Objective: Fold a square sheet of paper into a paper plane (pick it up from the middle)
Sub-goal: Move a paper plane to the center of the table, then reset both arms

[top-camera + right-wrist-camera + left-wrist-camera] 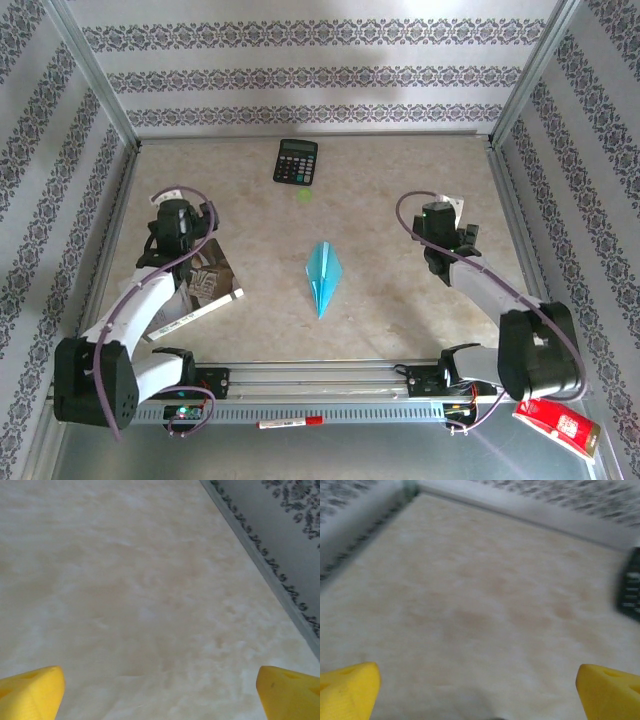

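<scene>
Top view: left arm (150,290) is bent, wrist over the table (400,200) left side, hiding part of a printed booklet (212,288); its print is unreadable. Right arm (480,280) is bent the same way on the right. Paper plane (324,277) lies flat mid-table, sharp tip toward the near edge, well apart from both arms. Calculator (296,161) is by the far wall, keys too small to read. Red box (556,424) at bottom right, writing illegible.
Left wrist view: blurry. Left fingers (347,692) are cut off at the bottom corners, spread wide, nothing between. Calculator cut off at the right edge.
Right wrist view: right fingers (30,692) are spread wide, empty, over bare table.
</scene>
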Controlling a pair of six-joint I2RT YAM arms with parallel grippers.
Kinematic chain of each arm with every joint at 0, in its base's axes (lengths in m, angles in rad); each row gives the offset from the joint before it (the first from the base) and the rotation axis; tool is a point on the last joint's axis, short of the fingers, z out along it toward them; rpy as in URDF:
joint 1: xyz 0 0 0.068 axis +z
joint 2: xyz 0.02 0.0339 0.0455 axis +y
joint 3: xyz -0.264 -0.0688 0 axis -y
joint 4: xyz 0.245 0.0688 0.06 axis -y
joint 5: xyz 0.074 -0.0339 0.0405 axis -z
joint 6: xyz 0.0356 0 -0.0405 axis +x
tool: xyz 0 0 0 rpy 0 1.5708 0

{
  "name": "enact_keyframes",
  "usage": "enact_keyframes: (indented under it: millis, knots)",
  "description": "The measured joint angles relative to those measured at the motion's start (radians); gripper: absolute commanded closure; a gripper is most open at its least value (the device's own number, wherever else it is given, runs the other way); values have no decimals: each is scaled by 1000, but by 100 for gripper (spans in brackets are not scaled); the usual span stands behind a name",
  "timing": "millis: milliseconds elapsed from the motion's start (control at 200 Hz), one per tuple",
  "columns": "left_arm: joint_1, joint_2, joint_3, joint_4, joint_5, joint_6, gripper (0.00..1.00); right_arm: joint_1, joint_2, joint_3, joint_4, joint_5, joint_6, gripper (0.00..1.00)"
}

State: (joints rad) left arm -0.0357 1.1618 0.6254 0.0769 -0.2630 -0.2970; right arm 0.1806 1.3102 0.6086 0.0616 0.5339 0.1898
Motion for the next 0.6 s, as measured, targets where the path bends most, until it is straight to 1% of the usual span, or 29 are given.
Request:
enact_keyframes:
  millis: [105,175,250,335,455,490,550,600]
  knots:
    - [25,94,-82,138,-15,87,0,-2,69,-56,99,8,-68,2]
    - [32,157,-126,233,10,135,0,-5,71,-87,179,-16,-101,2]
    - [45,222,-154,334,58,163,0,-24,65,-118,283,-69,-121,2]
    - [64,307,-183,484,117,181,0,-78,65,-146,392,-143,-122,2]
    - [69,351,-209,579,187,203,0,-141,71,-196,555,-236,-119,2]
    - [69,359,-217,617,207,210,0,-151,90,-216,624,-259,-119,2]
    - [69,401,-236,735,238,220,0,-154,156,-234,731,-298,-119,2]
    - [69,415,-246,750,246,224,0,-155,206,-239,772,-326,-119,2]
